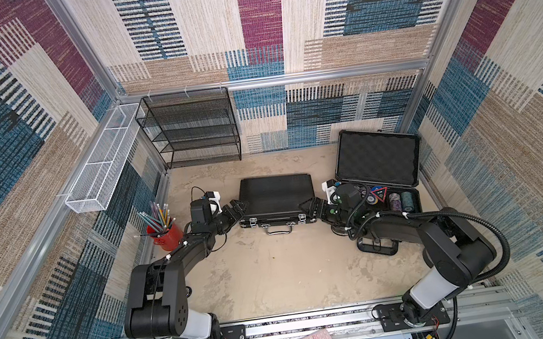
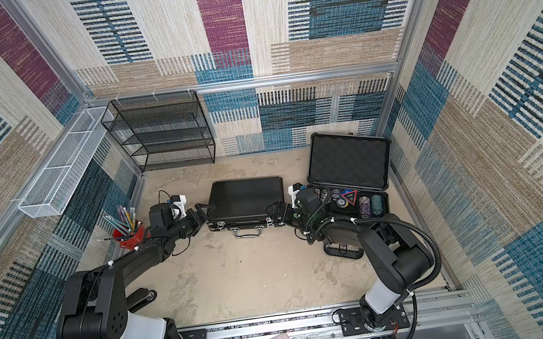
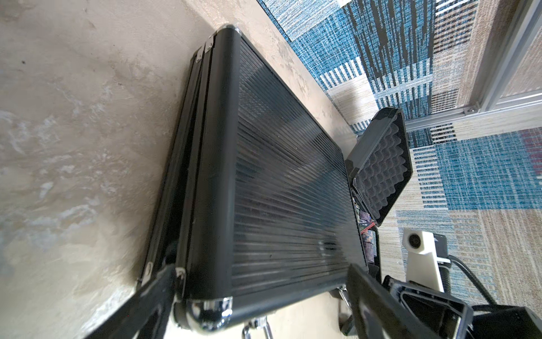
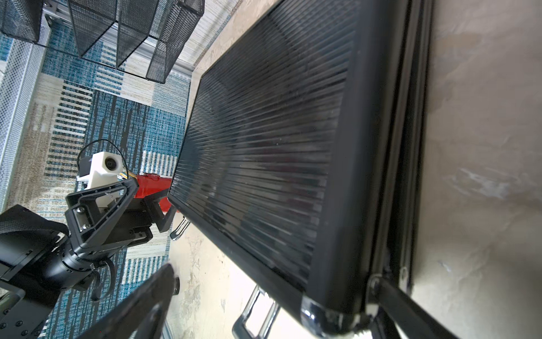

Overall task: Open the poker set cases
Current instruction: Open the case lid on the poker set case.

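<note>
While the slim black case (image 1: 274, 194) lies shut mid-table, the left gripper (image 1: 242, 210) and right gripper (image 1: 303, 208) straddle its near corners, jaws wide apart; the dark plastic case (image 1: 379, 162) stands open at far right.

slim black ribbed briefcase (image 1: 276, 194) flat, shut; thicker dark plastic case (image 1: 379, 159) near its right, open, foam lid upright

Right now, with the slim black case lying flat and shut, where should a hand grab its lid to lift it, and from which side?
Take the slim black case by its lid's front edge near a corner, coming from the handle side. Handle and silver latches face the robot, so the hinge likely runs along the far edge.
</note>
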`<state>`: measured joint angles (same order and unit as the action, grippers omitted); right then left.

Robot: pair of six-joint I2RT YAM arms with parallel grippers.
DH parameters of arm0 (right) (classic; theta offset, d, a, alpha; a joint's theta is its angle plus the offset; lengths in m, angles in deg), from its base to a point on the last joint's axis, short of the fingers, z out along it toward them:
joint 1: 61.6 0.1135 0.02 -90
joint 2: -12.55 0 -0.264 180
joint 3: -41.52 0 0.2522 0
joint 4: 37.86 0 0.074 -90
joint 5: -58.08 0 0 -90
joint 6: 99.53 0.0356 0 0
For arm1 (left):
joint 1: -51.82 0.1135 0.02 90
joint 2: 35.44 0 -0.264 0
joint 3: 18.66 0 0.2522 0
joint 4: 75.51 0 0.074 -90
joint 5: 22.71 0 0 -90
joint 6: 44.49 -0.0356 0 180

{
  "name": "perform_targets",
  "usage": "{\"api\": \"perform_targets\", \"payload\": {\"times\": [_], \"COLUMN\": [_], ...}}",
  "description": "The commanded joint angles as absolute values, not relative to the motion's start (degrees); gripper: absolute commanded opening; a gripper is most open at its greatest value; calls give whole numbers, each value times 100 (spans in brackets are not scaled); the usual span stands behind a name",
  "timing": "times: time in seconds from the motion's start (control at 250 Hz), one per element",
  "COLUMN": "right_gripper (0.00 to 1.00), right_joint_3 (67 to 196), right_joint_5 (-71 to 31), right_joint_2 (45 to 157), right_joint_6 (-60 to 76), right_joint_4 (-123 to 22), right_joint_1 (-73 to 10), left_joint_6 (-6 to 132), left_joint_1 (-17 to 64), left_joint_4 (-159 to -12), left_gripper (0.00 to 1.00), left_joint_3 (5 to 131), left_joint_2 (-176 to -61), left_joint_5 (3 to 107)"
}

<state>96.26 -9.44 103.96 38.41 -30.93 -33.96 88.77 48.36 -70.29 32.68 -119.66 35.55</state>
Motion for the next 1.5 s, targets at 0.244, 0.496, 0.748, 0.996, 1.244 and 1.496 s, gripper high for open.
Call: {"api": "perform_targets", "payload": {"times": [0.244,0.496,0.748,0.996,1.244,1.496], "right_gripper": [99,99,100,99,100,99], "right_joint_3": [9666,9928,10366,10795,10942,11167], "right_joint_5": [-678,-684,-750,-824,-977,-1001], "right_joint_2": [10169,10105,10136,10261,10342,10396], "right_joint_6": [4029,3964,3841,3646,3593,3502], "right_joint_4": [-2465,-2542,-2721,-3003,-3145,-3266], "right_joint_1": [-3388,-3384,-3393,-3386,-3416,-3502], "left_joint_6": [8451,8155,8005,7872,7706,7526], "left_joint_1": [4812,4804,4796,4803,4795,4597], "left_joint_4": [-7207,-8204,-8720,-8804,-8675,-8746], "left_gripper": [97,98,97,92,77,67], "left_joint_3": [2866,2777,2869,3206,3678,4072], "left_joint_2": [-10897,-10245,-10193,-10946,-11813,-12551], "left_joint_5": [4136,5180,5559,5269,5014,5124]}}
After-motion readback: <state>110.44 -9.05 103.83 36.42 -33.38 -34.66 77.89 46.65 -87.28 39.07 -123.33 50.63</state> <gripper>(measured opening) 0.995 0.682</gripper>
